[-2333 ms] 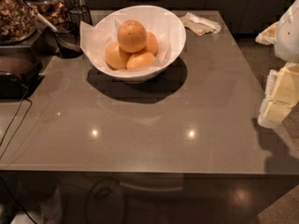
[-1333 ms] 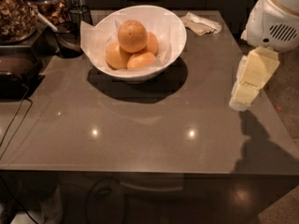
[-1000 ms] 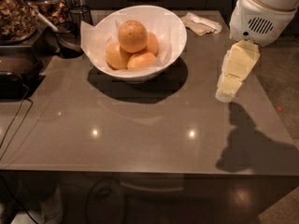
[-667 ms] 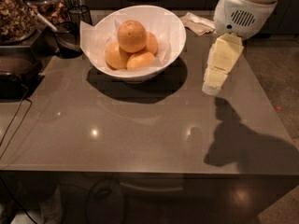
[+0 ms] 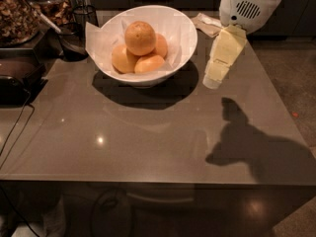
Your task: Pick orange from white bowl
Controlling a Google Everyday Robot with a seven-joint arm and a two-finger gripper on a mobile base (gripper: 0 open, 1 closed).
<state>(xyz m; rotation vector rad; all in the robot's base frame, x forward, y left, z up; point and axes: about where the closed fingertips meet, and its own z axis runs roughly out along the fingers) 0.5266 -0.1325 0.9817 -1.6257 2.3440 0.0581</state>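
Note:
The orange (image 5: 140, 37) is the largest, deepest orange fruit and sits on top of several smaller, paler fruits in the white bowl (image 5: 183, 22), which has a paper liner and stands at the far middle of the grey table. My gripper (image 5: 214, 79) hangs from the white arm at the upper right, pointing down and left above the table, just right of the bowl's rim and apart from it. It holds nothing.
A crumpled paper napkin (image 5: 207, 23) lies at the far right of the table behind the gripper. A dark wire basket and jars (image 5: 29, 14) stand at the far left, with a black tray (image 5: 17, 75) and a cable (image 5: 15, 127) on the left edge.
My arm has swung in from the right edge of the table toward the left and now hangs close beside the bowl. The bowl and fruits have not moved.

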